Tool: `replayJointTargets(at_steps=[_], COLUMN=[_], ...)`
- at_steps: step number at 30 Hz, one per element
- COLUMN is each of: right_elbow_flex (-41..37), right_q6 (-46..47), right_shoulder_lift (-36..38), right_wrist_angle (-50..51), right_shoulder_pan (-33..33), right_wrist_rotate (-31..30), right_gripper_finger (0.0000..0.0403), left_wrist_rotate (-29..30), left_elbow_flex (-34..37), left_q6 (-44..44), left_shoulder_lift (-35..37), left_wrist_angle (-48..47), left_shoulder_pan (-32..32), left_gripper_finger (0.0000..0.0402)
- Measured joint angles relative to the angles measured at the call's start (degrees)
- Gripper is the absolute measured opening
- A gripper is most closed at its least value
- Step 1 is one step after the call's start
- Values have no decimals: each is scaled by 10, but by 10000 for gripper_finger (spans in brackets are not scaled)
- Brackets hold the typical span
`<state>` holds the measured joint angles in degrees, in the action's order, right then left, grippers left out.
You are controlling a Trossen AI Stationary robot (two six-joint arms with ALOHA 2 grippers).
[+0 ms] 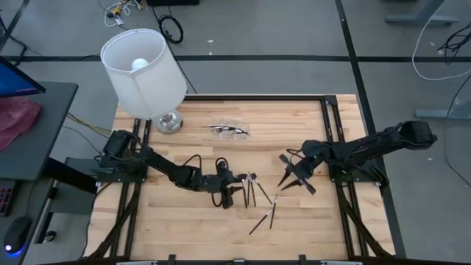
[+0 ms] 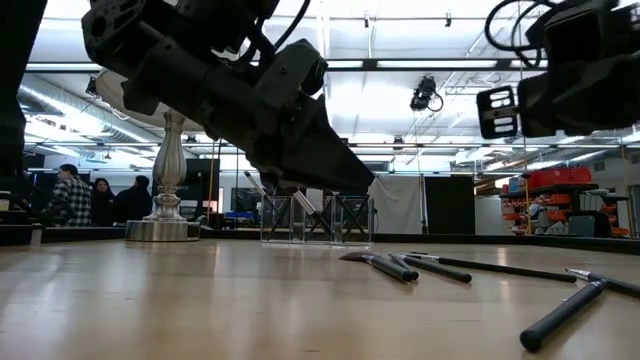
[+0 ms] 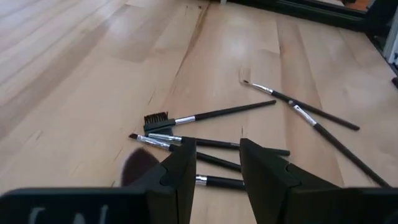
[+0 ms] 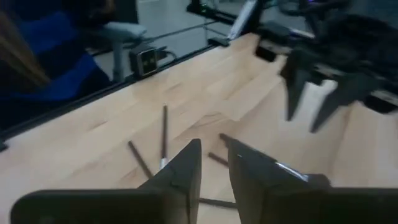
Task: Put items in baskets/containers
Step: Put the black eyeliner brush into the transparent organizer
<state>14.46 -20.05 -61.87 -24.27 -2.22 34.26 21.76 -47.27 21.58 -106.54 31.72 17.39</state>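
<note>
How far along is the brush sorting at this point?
A few brushes already sit in the clear container. Nothing is held: the left gripper hovers open over the loose brushes, and the right gripper is moving nearby, open. Several brushes remain on the table.

Black-handled brushes (image 3: 217, 113) with silver ferrules, pale striped wood table (image 1: 191, 228), white lamp (image 1: 143, 70) shade, clear container (image 1: 228, 130).

place: open-plan robotics lab or workshop | evidence: wooden bench (image 1: 221, 221) bolted with two dark arms; grey floor with taped lines and loose cables (image 1: 171, 28); exposed ceiling ducts and strip lights; red storage racks (image 2: 545, 195); people (image 2: 72, 195) standing at far desks
</note>
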Motion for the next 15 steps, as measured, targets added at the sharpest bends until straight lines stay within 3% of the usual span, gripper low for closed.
replayJointTargets(at_steps=[8,15], right_elbow_flex=[0,0], right_q6=[-5,-113], right_shoulder_lift=[-70,-189], right_wrist_angle=[-3,-68], right_shoulder_pan=[-63,-86], right_wrist_rotate=[-36,-45], right_gripper_finger=[128,165], left_wrist_rotate=[0,1], left_elbow_flex=[0,0], left_q6=[-1,3], left_shoulder_lift=[0,0], left_wrist_angle=[-3,3], left_shoulder_pan=[-9,-26], left_gripper_finger=[126,126])
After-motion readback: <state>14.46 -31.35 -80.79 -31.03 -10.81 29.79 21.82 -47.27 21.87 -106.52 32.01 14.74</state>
